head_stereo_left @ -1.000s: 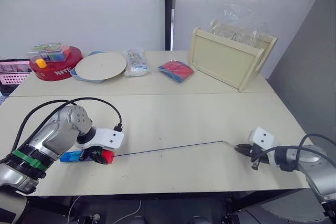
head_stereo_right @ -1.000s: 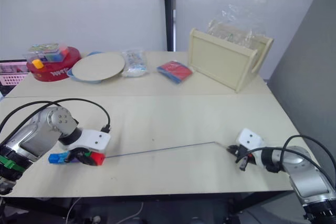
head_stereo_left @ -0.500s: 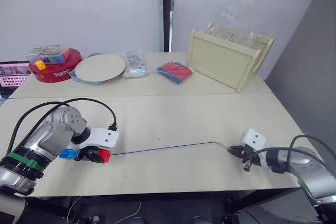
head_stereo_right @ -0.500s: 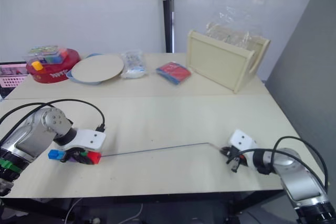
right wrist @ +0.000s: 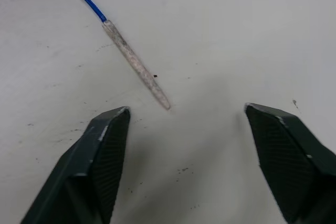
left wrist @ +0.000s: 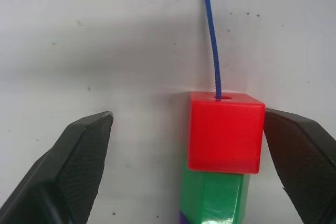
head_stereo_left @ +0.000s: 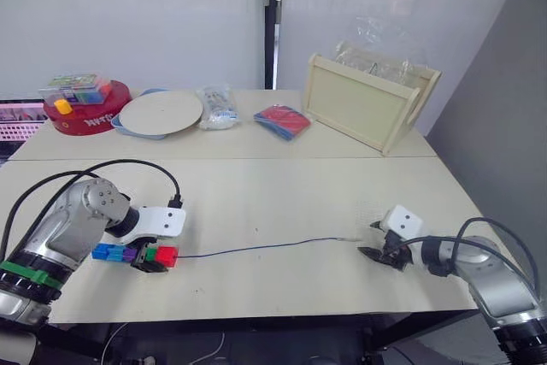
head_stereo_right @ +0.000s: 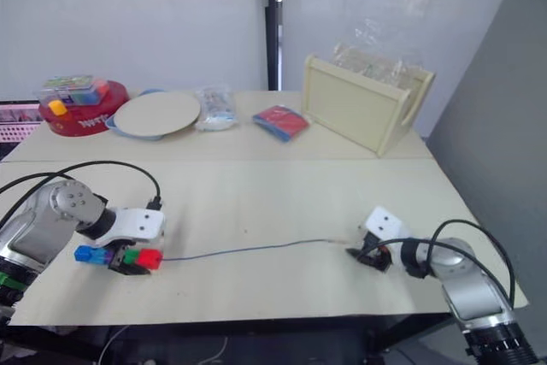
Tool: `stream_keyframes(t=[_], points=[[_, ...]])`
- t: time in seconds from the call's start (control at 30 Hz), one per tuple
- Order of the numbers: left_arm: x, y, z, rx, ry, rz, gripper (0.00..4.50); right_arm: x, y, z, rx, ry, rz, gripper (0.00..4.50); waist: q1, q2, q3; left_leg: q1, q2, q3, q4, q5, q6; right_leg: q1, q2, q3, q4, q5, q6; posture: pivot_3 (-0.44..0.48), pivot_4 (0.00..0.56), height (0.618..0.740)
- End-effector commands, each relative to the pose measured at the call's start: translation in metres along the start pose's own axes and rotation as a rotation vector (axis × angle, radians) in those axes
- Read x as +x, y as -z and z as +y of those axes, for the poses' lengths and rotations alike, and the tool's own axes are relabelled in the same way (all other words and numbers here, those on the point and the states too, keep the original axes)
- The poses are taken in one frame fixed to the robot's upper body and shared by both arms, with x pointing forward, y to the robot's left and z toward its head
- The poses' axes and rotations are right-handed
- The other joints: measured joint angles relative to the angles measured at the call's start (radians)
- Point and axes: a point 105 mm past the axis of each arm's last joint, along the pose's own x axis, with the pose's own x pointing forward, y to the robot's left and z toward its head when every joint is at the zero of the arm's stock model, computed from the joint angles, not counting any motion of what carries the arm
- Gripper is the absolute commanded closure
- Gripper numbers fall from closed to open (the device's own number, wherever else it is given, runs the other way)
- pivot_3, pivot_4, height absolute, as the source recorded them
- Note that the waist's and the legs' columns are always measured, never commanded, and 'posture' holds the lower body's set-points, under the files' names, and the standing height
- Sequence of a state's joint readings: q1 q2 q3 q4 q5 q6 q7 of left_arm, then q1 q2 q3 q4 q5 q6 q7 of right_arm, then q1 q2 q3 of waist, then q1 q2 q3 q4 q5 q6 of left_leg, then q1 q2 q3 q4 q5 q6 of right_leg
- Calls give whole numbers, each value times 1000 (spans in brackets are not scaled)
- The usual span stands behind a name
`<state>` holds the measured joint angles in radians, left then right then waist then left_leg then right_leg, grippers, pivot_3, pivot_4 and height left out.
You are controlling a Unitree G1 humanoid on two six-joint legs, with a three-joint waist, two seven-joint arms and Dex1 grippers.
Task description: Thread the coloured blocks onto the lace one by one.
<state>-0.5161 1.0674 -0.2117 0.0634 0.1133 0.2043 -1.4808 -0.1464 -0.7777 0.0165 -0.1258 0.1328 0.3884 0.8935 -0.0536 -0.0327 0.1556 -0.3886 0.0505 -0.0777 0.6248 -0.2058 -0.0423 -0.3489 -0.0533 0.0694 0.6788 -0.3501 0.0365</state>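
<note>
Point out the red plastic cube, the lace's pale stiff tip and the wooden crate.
Red plastic cube [left wrist: 226, 132]: left wrist view, middle of its facing side.
Pale stiff tip of the dark blue lace [right wrist: 136, 64]: right wrist view, mid-length.
Pale wooden crate [head_stereo_left: 350, 111]: left eye view, front panel.

Lace and blocks across the near table

Plastic cube blocks sit left; thin cord lace runs right, ending just before the two-fingered right gripper.
</note>
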Motion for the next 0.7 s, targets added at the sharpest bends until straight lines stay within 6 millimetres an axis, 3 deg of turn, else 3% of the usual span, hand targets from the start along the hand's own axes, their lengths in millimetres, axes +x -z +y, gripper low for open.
stream_keyframes(t=[0.03,0.1,0.2,0.33,0.4,0.5,0.7], points=[[-50,-20,12,-76,-163,-211,0,-9,-17,19,61,-79,-95,49,5,1,1,-7,0,0,2,0,0,-6,0,0,2,0,0,0,150,740],[-68,-24,13,-142,-249,-343,0,-18,-27,19,87,-71,-155,49,8,5,4,-10,0,0,3,0,0,-9,0,-1,2,0,0,0,150,740],[-81,-21,0,-223,-318,-462,0,-26,-31,19,132,-51,-201,49,8,14,11,-12,-2,1,3,0,0,-10,-3,0,1,0,0,0,150,740],[-91,19,-29,-457,-512,-588,0,-37,-25,15,209,40,-265,49,8,16,12,-10,-2,1,2,0,0,-9,-3,0,1,0,1,0,150,740],[-89,44,-51,-633,-539,-613,0,-41,-15,8,260,114,-286,49,8,13,13,-10,-2,1,2,0,0,-9,-3,0,2,0,1,0,150,740],[-87,73,-79,-723,-652,-599,0,-52,3,-1,294,237,-302,49,10,12,13,-9,-3,1,2,0,0,-9,-4,0,1,0,1,0,150,740],[-71,102,-115,-824,-699,-539,0,-68,39,4,329,285,-265,49,29,11,13,-7,-4,1,2,0,-1,-5,-6,0,0,0,1,0,150,740]])
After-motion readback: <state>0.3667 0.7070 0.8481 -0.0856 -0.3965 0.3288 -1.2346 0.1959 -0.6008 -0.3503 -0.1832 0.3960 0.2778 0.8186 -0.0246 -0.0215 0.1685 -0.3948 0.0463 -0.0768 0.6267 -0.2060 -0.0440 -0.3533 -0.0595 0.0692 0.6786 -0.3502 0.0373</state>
